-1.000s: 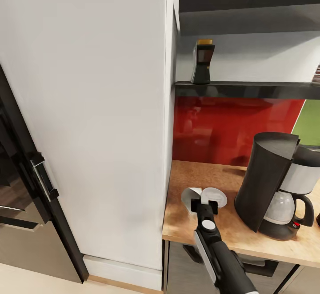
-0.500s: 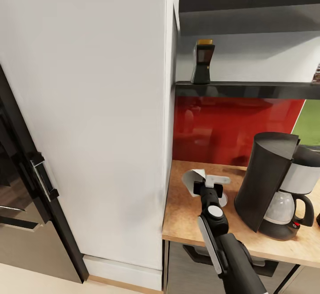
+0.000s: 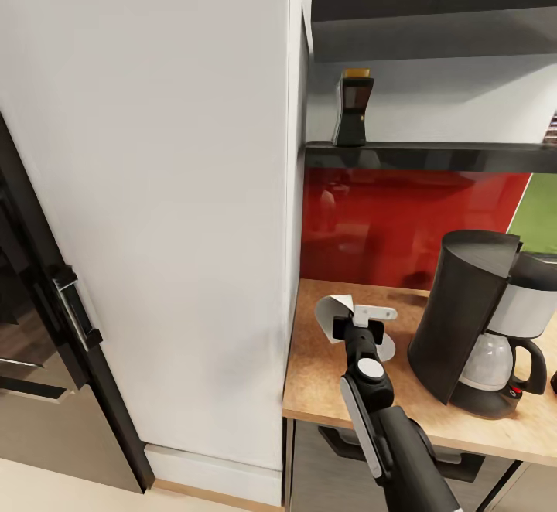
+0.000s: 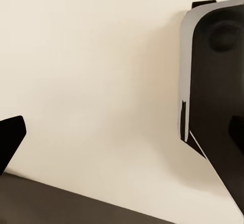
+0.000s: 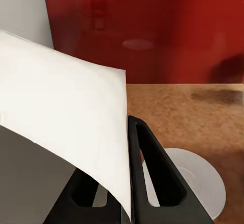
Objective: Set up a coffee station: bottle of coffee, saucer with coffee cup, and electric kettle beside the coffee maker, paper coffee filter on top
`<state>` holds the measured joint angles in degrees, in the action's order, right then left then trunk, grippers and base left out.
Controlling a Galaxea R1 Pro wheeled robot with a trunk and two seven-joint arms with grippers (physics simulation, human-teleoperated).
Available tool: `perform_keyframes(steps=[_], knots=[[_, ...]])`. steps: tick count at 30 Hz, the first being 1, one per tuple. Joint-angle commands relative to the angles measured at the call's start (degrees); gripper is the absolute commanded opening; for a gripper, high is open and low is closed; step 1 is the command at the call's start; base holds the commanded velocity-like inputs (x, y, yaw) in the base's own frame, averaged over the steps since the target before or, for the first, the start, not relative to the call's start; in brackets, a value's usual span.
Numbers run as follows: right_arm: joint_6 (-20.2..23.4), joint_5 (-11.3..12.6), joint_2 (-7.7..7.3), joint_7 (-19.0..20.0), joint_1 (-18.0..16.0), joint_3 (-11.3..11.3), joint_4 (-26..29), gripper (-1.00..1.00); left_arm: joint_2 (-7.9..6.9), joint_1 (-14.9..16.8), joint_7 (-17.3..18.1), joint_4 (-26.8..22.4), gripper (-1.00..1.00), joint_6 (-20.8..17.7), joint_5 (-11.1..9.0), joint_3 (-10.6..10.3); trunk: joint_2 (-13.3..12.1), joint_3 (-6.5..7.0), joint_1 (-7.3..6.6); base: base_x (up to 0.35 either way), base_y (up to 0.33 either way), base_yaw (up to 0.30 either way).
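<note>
Head view: right hand (image 3: 357,325) pinching paper filter (image 3: 334,317), about as high as half a second ago, above saucer (image 3: 384,346) on tabletop (image 3: 317,373), left of coffee maker (image 3: 480,322). Left hand's state: cannot tell.

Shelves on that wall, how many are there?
2. The kitchen shelf holding the bottle of coffee runs above the red backsplash; a second dark shelf hangs higher up. Both run past the head view's right edge, so more may be hidden.

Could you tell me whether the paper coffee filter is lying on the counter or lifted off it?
Lifted: the right gripper holds the paper coffee filter above the countertop.
</note>
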<state>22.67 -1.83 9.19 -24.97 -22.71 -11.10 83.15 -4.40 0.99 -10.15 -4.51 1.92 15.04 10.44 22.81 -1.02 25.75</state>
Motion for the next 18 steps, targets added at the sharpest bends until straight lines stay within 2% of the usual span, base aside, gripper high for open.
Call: perform_keyframes(steps=[1,18], knots=[[0.4,0.0,0.00,-0.3,-0.1,-0.1,0.0,-1.00,0.01,0.1,-0.1,0.0,1.00,0.2,0.6,0.5,0.1,-0.11,0.03,0.000,0.000,0.000],[0.4,0.0,-0.01,-0.3,-0.1,-0.1,0.0,-1.00,0.03,0.1,-0.2,-0.2,1.00,0.2,0.6,0.6,0.1,-0.11,0.03,0.000,0.000,0.000]])
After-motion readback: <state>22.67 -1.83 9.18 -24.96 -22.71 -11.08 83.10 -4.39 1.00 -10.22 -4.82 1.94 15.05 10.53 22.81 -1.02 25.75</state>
